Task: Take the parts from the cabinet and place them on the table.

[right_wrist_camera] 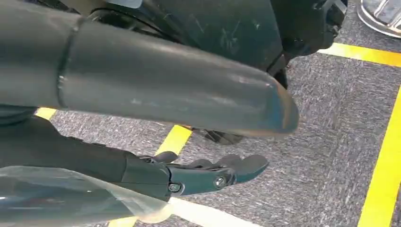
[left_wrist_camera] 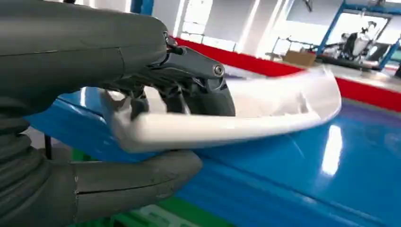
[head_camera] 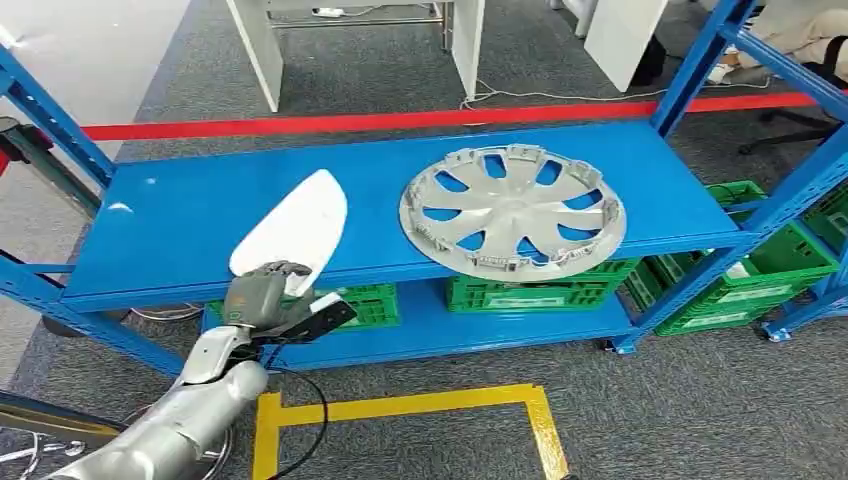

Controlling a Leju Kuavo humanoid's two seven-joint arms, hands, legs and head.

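My left robot hand [head_camera: 262,297] grips the near edge of the white mirror cover [head_camera: 292,231], which lies on the blue shelf [head_camera: 180,225] beside the silver hubcap [head_camera: 513,209]. I would lift it level and clear the shelf lip before withdrawing. My right robot hand [right_wrist_camera: 208,172] hangs spread and holds nothing. No legible writing.

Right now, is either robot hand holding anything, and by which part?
The left robot hand holds the white cover by its near end, at the shelf's front edge, thumb under, fingers over. The right robot hand holds nothing.
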